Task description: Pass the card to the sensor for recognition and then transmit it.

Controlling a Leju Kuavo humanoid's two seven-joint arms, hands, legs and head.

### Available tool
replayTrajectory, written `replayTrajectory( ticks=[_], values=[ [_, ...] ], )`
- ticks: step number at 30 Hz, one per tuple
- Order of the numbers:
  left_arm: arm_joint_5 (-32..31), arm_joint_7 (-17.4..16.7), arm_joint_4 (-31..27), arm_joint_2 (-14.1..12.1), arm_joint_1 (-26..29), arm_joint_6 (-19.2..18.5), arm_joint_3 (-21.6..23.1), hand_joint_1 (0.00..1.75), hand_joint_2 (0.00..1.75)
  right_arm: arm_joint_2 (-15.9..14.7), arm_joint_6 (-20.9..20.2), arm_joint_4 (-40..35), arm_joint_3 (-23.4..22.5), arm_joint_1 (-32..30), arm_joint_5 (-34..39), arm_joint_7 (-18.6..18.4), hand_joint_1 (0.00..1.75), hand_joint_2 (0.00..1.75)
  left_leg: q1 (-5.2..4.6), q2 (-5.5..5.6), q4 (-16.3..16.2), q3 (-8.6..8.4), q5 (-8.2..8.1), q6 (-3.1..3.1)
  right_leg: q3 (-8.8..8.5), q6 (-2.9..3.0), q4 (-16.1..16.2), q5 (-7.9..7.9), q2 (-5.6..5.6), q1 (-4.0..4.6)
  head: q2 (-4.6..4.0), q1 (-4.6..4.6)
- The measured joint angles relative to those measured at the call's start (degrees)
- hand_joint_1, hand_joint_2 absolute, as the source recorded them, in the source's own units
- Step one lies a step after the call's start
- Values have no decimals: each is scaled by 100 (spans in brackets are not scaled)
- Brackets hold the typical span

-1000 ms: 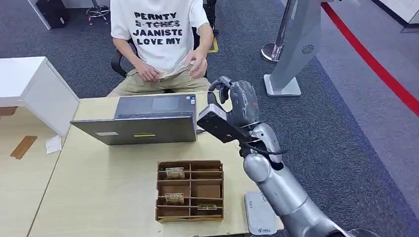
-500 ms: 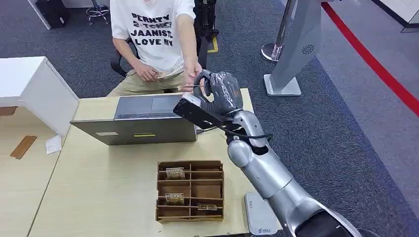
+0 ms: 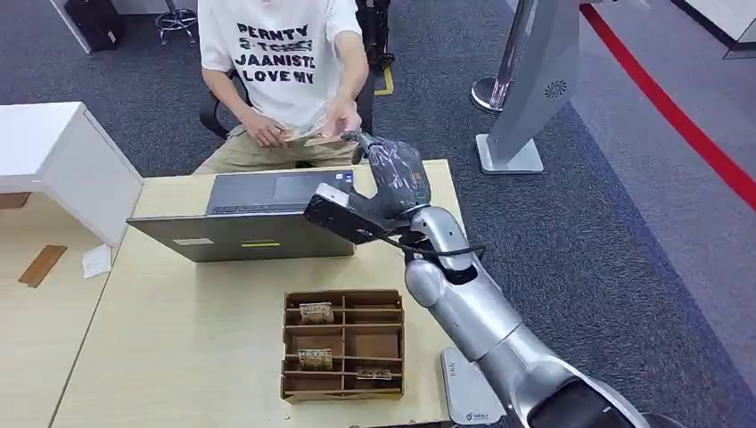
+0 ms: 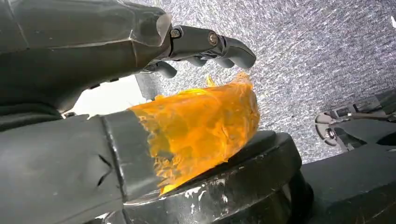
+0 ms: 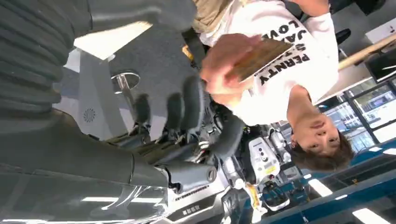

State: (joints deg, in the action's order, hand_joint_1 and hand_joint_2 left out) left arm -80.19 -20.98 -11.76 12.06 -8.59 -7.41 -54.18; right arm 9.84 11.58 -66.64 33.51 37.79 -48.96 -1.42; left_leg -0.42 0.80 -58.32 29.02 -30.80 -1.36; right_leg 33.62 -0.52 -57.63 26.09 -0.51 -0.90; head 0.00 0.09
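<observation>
Grey carpet is stretching behind the table (image 3: 178,339) as the right hand (image 3: 392,174) is reaching out, fingers spread and holding nothing. At its eleven o'clock, the person's hand (image 3: 341,116) is gripping the card (image 3: 323,141), just beside the fingertips.

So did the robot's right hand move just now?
Yes. The right hand swung to the robot's left, in over the table's far corner, closer to the laptop and the person's hand.
</observation>
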Motion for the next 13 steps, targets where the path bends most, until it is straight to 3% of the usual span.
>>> replayTrajectory(
  ticks=[7, 13],
  values=[
    [55, 2, 0, 0, 5, 22, -2, 0, 0, 0, 26, -28, 33, -140, 54, 67, 0, 175, 0, 1, 0, 0, 0, 0, 0, 0, 0, 0, 0, 0, 0, 2],
    [157, 50, 0, 0, 32, 90, -2, 0, 0, -2, 26, -497, -9, -620, 822, 472, 0, 175, 0, 1, 0, 0, -1, 0, 3, -1, 0, 1, 0, 1, 0, 2]
  ],
)
